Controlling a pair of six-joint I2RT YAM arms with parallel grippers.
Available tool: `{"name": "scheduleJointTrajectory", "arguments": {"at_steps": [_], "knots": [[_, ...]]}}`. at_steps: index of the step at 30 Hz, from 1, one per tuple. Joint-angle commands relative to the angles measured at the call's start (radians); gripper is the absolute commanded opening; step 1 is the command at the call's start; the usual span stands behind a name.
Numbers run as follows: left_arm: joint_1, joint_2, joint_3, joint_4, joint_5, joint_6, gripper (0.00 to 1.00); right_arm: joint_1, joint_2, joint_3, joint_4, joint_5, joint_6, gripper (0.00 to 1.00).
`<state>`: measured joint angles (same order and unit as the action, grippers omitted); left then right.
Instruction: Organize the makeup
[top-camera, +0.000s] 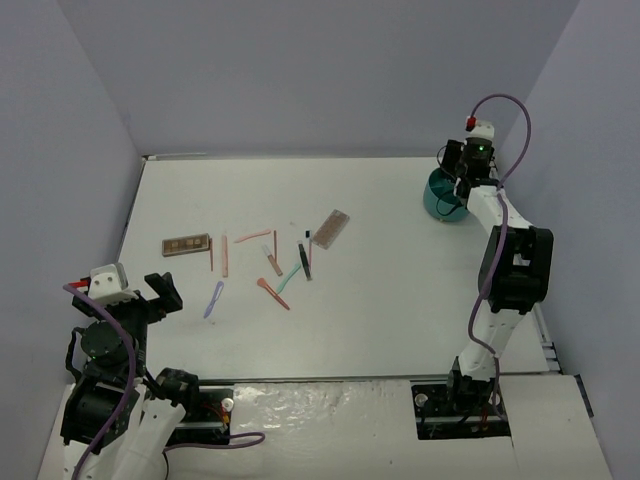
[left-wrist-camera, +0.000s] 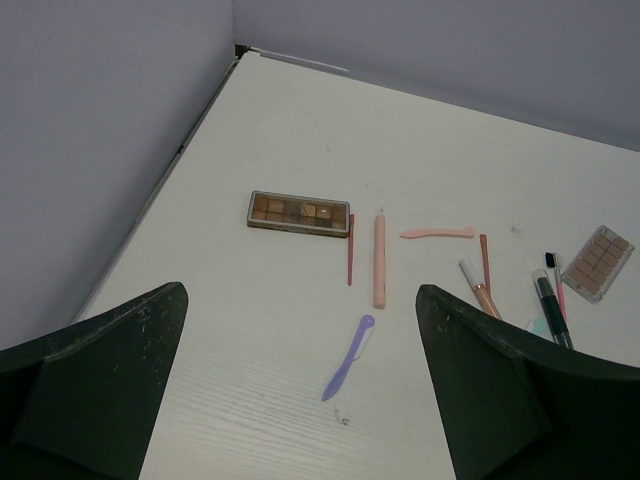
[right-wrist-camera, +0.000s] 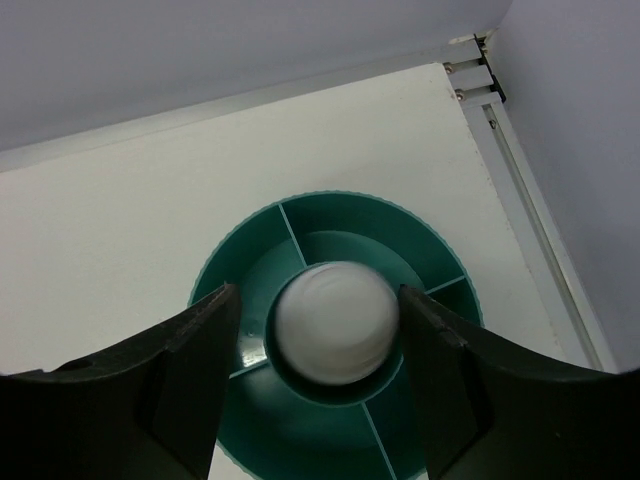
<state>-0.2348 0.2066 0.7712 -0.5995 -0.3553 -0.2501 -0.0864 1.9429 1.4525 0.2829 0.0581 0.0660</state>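
A white table carries a round teal tub at its far right. The right gripper hangs over the tub. Its jaws are partly apart around a blurred white bottle above the middle compartment, and a gap beside one finger shows nothing is clamped. The left gripper hovers at the near left, wide open and empty. Left of centre lie a brown palette, a second palette further right, a pink stick between them and a lilac applicator nearer.

Thin sticks, palettes scattered, white bottle (blurred)
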Motion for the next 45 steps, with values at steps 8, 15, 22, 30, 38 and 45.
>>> {"name": "scheduleJointTrajectory", "arguments": {"at_steps": [8, 15, 22, 30, 38, 45], "knots": [[-0.001, 0.016, 0.011, 0.06, 0.01, 0.0, 0.97, 0.006, -0.215, -0.002, 0.014, -0.045, 0.001, 0.94], [-0.001, 0.024, 0.01, 0.058, 0.013, -0.003, 0.97, 0.154, -0.421, -0.124, -0.068, -0.106, -0.013, 0.95], [-0.001, 0.033, 0.009, 0.056, 0.01, -0.005, 0.97, 0.454, -0.526, -0.284, -0.083, -0.004, 0.04, 0.94], [0.0, 0.043, 0.01, 0.055, 0.01, -0.006, 0.97, 0.736, -0.416, -0.337, -0.062, 0.113, 0.154, 0.81], [-0.001, 0.045, 0.008, 0.053, 0.012, -0.005, 0.97, 0.847, -0.174, -0.215, -0.073, 0.179, 0.258, 0.66], [-0.001, 0.042, 0.008, 0.055, 0.017, -0.006, 0.97, 0.887, -0.007, -0.094, -0.102, 0.187, 0.291, 0.52]]}}
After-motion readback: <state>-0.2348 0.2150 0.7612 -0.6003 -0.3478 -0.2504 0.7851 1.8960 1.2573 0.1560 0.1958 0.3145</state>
